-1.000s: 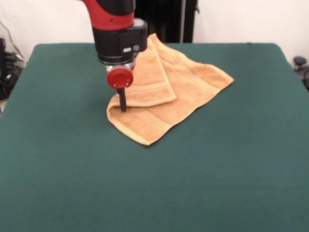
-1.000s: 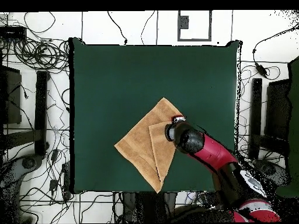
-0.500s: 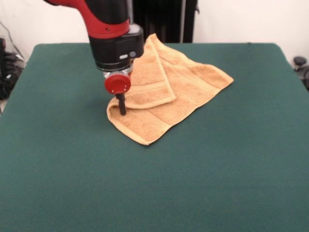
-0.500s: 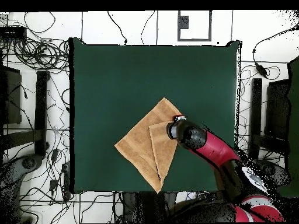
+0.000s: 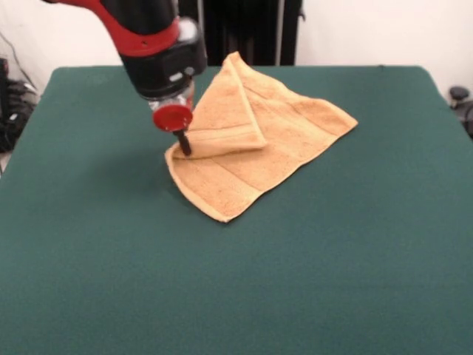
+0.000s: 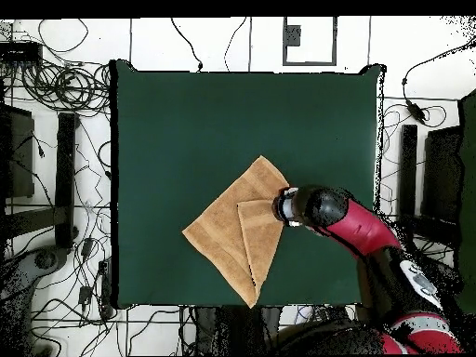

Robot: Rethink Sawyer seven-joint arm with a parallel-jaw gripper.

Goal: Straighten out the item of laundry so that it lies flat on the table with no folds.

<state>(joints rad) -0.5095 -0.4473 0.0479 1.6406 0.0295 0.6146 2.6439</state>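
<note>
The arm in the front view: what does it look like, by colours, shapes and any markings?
The arm has a glossy red shell ending in a bulky black cylindrical wrist housing with small pale marks on its face. Below sits a silvery collar, then a round red disc with tiny dots. The tool is a thin dark prong. Overhead, the arm shows red and black segments with white patches.

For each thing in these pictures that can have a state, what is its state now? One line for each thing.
towel: not flat; one flap folded over onto the rest, its corner at the gripper.
gripper: tip down at the folded flap's corner; open or shut cannot be told.
table: carries the towel toward its far side in the front view.
</note>
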